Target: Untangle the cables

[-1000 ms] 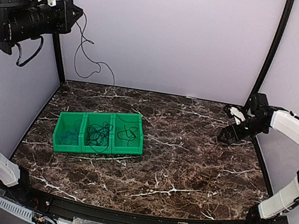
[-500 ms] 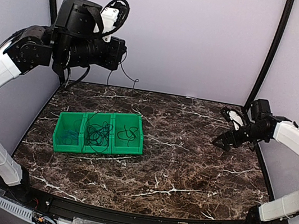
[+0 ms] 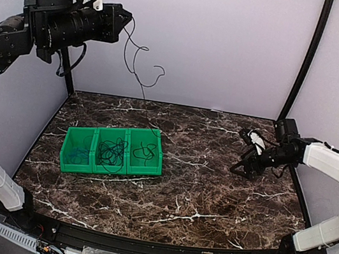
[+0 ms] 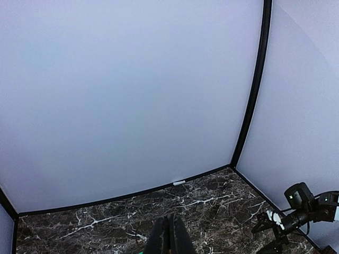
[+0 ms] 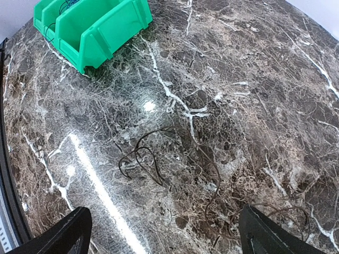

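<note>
Top camera overlooks the whole table (image 3: pixel 210 198); right wrist looks down close, sharing the green bin (image 5: pixel 100 37).

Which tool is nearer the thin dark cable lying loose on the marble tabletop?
Right. The right tool hovers open directly above that thin dark cable; the left tool, gripping a hanging thin black cable, is high at back left.

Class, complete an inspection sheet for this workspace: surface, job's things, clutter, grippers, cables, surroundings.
Surface: dark marble table, glare spots.
Job's things: blue cable in green bin's left compartment; black bunches in middle and right ones.
Clutter: nothing seen.
Grippers: left gripper high, shut on hanging black cable; right gripper open, low over table.
Cables: thin dark cable loose on table under right gripper.
Surroundings: pale walls, black frame posts.
</note>
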`<state>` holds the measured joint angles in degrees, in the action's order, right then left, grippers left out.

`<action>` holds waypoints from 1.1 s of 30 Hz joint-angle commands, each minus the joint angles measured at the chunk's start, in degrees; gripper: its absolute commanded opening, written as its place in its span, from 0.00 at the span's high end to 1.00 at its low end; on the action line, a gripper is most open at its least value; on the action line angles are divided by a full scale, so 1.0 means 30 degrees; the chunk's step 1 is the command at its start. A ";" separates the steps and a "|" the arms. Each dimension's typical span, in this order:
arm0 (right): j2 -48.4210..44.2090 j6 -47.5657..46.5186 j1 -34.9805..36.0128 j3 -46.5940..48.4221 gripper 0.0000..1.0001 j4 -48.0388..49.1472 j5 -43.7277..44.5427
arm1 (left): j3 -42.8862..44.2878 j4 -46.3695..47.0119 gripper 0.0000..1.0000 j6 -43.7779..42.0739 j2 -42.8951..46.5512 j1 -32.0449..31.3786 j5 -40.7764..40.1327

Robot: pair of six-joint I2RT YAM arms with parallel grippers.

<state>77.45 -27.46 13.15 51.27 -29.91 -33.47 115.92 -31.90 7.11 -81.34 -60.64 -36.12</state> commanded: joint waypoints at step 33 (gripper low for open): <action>0.1192 -0.0572 0.0319 -0.0332 0.02 -0.0001 0.0170 | -0.7688 0.6745 1.00 -0.1383 -0.0694 0.1568 0.2120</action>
<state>80.79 -28.53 13.63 50.76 -29.98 -33.17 94.63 -16.64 5.06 -85.62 -56.40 -30.59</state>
